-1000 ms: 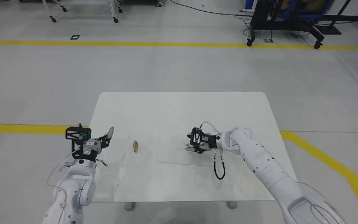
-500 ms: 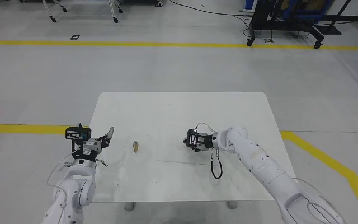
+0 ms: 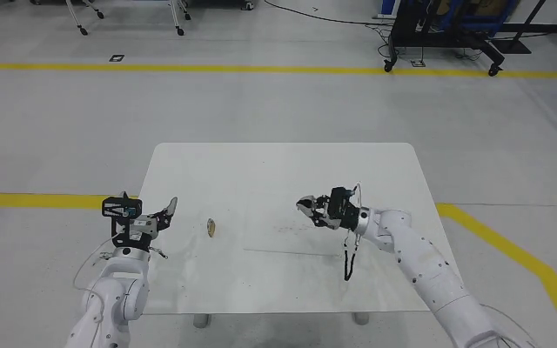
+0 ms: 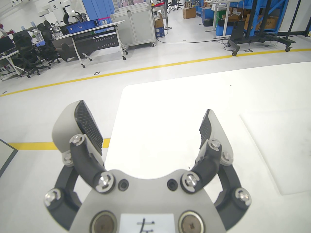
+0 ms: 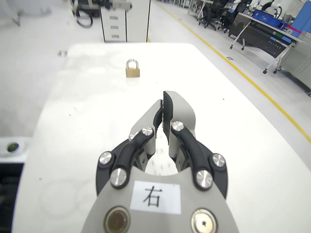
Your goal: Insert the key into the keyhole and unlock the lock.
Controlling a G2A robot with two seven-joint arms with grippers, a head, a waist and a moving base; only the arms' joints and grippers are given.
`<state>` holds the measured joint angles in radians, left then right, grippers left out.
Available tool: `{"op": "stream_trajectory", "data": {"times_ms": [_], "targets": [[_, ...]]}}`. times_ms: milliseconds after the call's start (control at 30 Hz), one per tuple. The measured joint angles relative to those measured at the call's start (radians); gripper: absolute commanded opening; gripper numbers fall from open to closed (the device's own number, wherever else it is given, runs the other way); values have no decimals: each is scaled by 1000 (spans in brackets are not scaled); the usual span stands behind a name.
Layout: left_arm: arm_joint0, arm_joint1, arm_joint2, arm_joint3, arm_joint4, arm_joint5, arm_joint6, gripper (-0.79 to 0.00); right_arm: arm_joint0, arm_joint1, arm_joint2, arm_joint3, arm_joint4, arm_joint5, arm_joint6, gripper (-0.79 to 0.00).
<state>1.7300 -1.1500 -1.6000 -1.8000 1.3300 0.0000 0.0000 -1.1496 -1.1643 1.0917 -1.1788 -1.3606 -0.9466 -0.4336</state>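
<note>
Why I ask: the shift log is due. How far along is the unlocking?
Done: nothing yet; the padlock stands on the table, shackle looking closed, apart from both grippers. In hand: the right gripper is shut and points toward the padlock; I cannot tell whether a key sits between its pads. The left gripper is open at the table's edge. Left: insert the key, turn it, free the shackle.

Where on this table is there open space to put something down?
The far half of the table, beyond the padlock and the right gripper, is bare. So is the middle of the strip along the near edge. Tightest: the left edge, where the left gripper sits near the padlock.
</note>
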Motion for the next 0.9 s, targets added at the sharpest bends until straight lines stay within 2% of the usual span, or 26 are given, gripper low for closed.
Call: {"op": "stream_trajectory", "data": {"times_ms": [100, 567, 633, 733, 900], "targets": [[0, 0, 0, 0, 0, 0, 0, 0, -33, 14, 54, -18, 96, -56, -13, -785], [-2, 0, 1, 3, -6, -9, 4, 0, -55, 22, 76, -48, 87, -58, -2, -785], [-14, -2, 4, 20, -60, -65, 5, 0, -54, 21, 57, -32, 144, -65, -20, -785], [-67, -1, 8, 61, -244, -238, -50, 0, -20, 16, -8, 14, 271, -66, -49, -785], [-182, -1, 98, 85, -466, -479, -236, 0, 63, 3, -159, 113, 578, -66, -23, -785]]}}
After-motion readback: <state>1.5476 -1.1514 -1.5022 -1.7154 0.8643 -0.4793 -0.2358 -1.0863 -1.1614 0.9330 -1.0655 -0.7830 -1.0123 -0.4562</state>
